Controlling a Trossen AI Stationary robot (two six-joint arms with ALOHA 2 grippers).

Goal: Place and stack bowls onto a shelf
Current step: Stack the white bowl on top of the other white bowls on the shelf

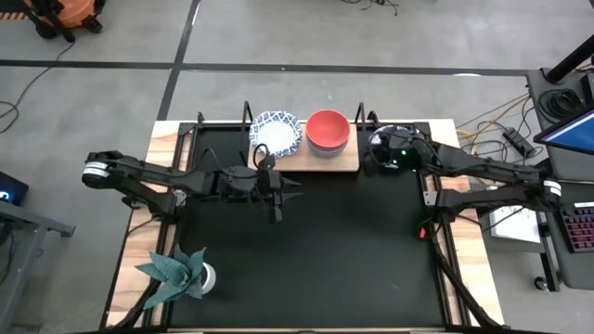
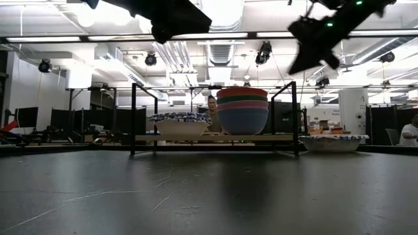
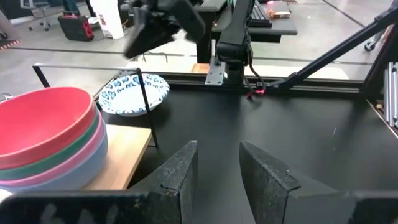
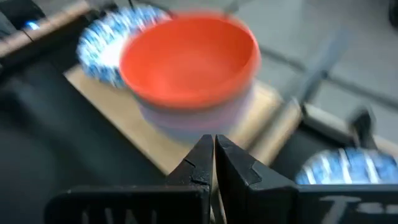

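Observation:
The shelf (image 1: pixel 342 163) stands at the table's far edge. On it are a blue-and-white patterned bowl (image 1: pixel 276 132) and a stack of plain bowls (image 2: pixel 242 111) with the red one (image 1: pixel 328 126) on top. Another patterned bowl (image 2: pixel 333 141) rests on the table to the right of the shelf. My left gripper (image 3: pixel 217 162) hovers open in front of the shelf with nothing between its fingers, also seen from above (image 1: pixel 295 192). My right gripper (image 4: pixel 214 152) is shut and empty, raised over the shelf's right end (image 1: pixel 373 151).
A green star-shaped plant in a white pot (image 1: pixel 176 271) stands at the near left corner. The black tabletop (image 1: pixel 353 250) lies bare between the arms and the near edge. Black uprights (image 2: pixel 133 117) rise at the shelf's ends.

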